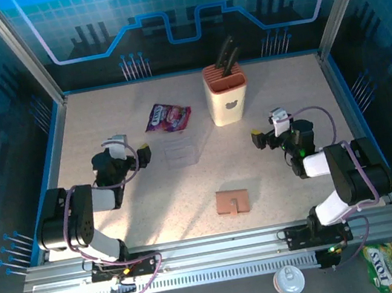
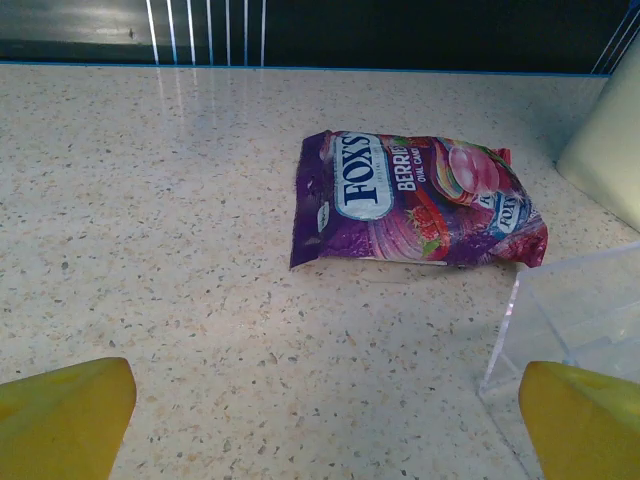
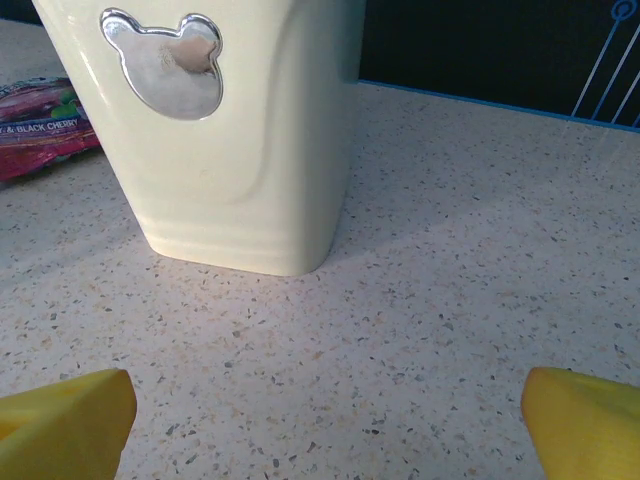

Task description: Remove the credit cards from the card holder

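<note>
Two sets of jaws are wide open and hold nothing. The left jaws hang over the desk, just beside a clear plastic box, and face a purple snack packet. The right jaws face a tall cream knife block that stands close in front of them. The card holder lies flat and shut near the front of the desk, between the two arms and apart from both. No credit cards can be seen; I think they are tucked inside it.

Lots could go wrong. Both arms point away from the card holder, so they must swing back. A wide swing could bump the clear box or tip the knife block. The card holder is thin and lies flat, so the jaws may push it along the desk and not lift it. If one arm pulls a card and the other does not hold the card holder down, it may all come up together. The cards could also slip and fall.
</note>
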Controlling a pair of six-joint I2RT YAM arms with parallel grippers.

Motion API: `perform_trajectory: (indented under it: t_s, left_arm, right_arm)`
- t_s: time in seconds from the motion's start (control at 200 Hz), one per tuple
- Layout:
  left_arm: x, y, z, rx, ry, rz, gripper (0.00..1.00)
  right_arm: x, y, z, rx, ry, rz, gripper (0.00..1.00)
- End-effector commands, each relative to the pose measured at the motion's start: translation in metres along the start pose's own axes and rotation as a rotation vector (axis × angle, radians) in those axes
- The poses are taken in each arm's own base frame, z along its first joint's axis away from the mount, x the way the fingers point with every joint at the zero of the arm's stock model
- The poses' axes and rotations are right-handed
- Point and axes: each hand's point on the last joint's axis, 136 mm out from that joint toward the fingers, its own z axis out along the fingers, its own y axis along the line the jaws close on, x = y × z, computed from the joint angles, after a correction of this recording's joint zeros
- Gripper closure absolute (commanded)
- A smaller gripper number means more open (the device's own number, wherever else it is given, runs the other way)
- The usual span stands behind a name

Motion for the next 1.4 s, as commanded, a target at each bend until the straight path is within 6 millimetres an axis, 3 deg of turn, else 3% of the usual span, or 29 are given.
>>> perform_trajectory:
  t_s: [0.0,0.875,1.036,1.396]
  left_arm:
    - [-0.005,-0.005,-0.003,0.030,-0.025,0.029,0.01]
    - [-0.005,-0.005,-0.003,0.031,-0.026,0.029,0.01]
    - [-0.006,0.014,0.002,-0.069,-0.009,-0.013,0.01]
    - [-0.007,0.015,0.002,-0.074,-0.008,-0.014,0.01]
  right_arm:
    - [-0.008,0.000,-0.002,-0.010,-0.036,-0.022,0.00]
    - [-0.007,-0.013,0.003,0.032,-0.003,0.024,0.00]
    - [-0.006,-0.012,0.003,0.030,-0.003,0.024,0.00]
    - [-0.014,-0.010,0.002,0.037,0.012,0.003,0.00]
